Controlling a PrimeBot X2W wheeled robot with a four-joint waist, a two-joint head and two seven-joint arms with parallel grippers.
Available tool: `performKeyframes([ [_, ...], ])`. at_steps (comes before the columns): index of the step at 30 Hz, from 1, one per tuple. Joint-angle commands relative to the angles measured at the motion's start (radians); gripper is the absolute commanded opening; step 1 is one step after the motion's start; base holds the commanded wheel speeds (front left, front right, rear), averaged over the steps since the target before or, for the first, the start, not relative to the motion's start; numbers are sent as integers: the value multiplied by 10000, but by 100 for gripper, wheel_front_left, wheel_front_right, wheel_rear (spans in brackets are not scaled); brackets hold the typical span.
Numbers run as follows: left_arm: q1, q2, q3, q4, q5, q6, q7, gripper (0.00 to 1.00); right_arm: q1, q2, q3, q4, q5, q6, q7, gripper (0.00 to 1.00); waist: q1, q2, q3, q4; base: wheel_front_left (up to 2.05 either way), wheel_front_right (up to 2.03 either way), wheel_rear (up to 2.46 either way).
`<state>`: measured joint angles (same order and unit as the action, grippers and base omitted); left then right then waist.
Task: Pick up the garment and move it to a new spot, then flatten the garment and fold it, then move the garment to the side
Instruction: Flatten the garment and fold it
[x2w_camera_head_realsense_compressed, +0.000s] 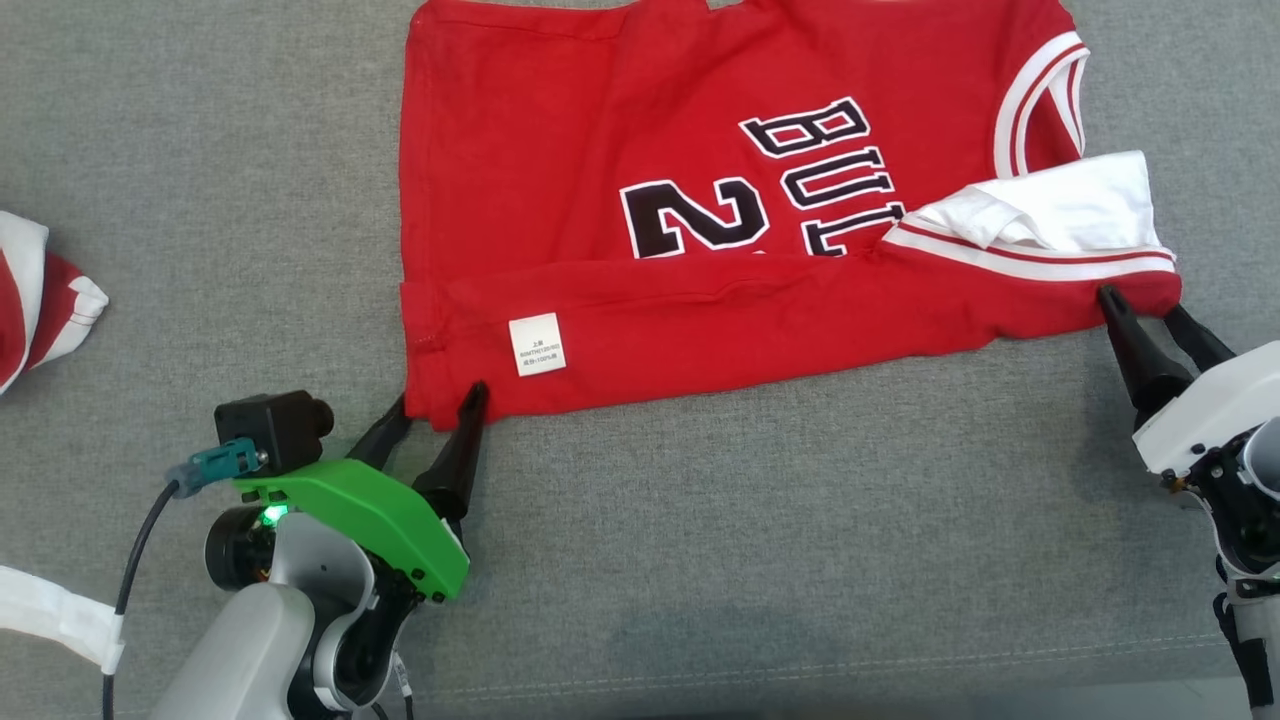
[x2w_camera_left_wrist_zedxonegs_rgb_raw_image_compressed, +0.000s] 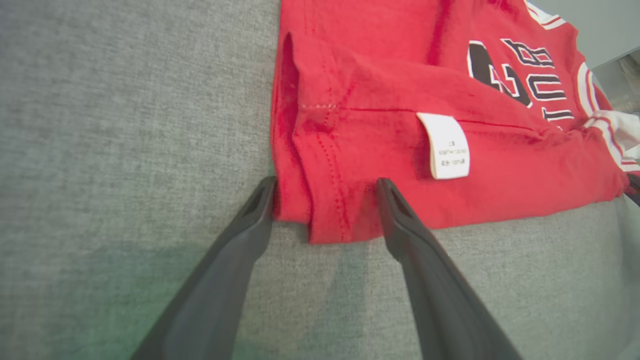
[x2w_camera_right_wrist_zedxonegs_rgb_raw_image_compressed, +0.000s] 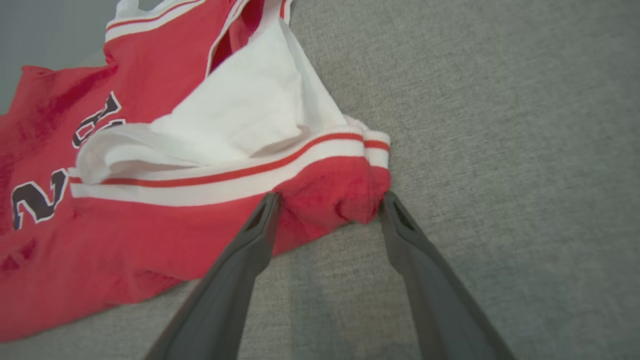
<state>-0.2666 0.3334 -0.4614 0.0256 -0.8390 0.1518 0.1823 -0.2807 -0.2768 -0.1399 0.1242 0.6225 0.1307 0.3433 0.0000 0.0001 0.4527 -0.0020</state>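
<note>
Left gripper (x2w_camera_head_realsense_compressed: 440, 396) stands spread, with the near left corner of the jersey (x2w_camera_head_realsense_compressed: 600, 150) lying loose between its fingers. Right gripper (x2w_camera_head_realsense_compressed: 1138, 302) is likewise apart, straddling the near right corner (red hem, white stripes). Beyond, the jersey lies on the grey surface (x2w_camera_head_realsense_compressed: 700, 560), number up.

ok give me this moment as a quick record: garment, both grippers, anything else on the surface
garment: red jersey, lying on the grey surface, print facing up
fold: near long edge turned over onto the front, white care label showing on the flap
left gripper: open, fingers either side of the flap's left corner
right gripper: open, fingers either side of the right corner, just below the striped trim
other item: red and white cloth at the left edge, apart from the jersey
</note>
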Motion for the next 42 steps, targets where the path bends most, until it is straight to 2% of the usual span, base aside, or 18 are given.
performKeyframes([
  [1,-57,-109,-131,200,-180,-116,107,100,-132,38,35,46,146,-1,50,100,0,-1,-7,33,0,0,0],
  [4,-165,-157,-247,364,-176,-265,194,98,-134,10,191,72,325,-1,172,100,0,-1,-40,57,0,0,0],
  [5,-196,-160,-289,403,-182,-323,216,47,-117,-16,236,72,380,-1,190,57,0,-1,-54,50,0,0,0],
  [6,-223,-169,-308,436,-190,-363,190,28,-98,-37,267,74,427,-1,196,38,0,-1,-69,42,0,0,0],
  [7,-242,-179,-319,453,-207,-426,156,0,-83,-67,301,55,473,-1,168,0,0,-1,-83,33,0,0,0],
  [10,-272,-109,-269,457,-246,-632,10,0,84,-323,364,23,679,-1,169,0,0,-1,-263,-11,0,0,0],
  [14,109,216,-77,15,-307,-660,-129,0,420,-792,274,-304,965,-1,550,0,0,-1,-643,-37,0,0,0],
  [19,1091,866,2,-1543,-436,-388,223,0,1144,-1773,126,-1249,1976,-5,1897,0,0,-1,-1035,-41,0,0,0],
  [23,2192,1158,-20,-2944,-701,15,486,0,1976,-2451,-346,-1811,2667,-7,3082,0,0,-1,-1183,-15,0,0,0],
  [25,2508,1168,-74,-3174,-748,137,519,0,2236,-2580,-428,-1928,2768,-7,3354,0,0,-1,-1195,-1,0,0,0],
  [28,3327,896,-230,-3425,-960,417,389,0,2981,-2733,-703,-2204,2872,-7,3855,0,0,-1,-1141,36,0,0,0],
  [32,3577,435,-500,-2560,-922,478,74,2,3489,-2560,-884,-1924,2331,-8,3608,0,0,-1,-973,130,0,0,0],
  [33,3511,313,-577,-2275,-866,449,-21,45,3511,-2502,-888,-1815,2147,-8,3452,15,0,-1,-935,147,0,0,0],
  [34,3383,215,-578,-1981,-800,464,-120,89,3506,-2444,-836,-1715,2013,-8,3318,37,0,-1,-898,157,0,0,0],
  [35,3262,166,-610,-1733,-711,474,-187,100,3520,-2416,-756,-1647,1882,-8,3208,100,0,-1,-868,172,0,0,0],
  [38,3121,139,-567,-1476,-599,425,-335,100,3614,-2557,-471,-1803,1842,-1,3055,100,0,-1,-810,180,0,0,0],
  [42,2920,828,-42,-1929,-249,682,-494,100,3702,-3240,-566,-2627,2145,-1,3034,100,0,-1,-679,166,0,0,0],
])
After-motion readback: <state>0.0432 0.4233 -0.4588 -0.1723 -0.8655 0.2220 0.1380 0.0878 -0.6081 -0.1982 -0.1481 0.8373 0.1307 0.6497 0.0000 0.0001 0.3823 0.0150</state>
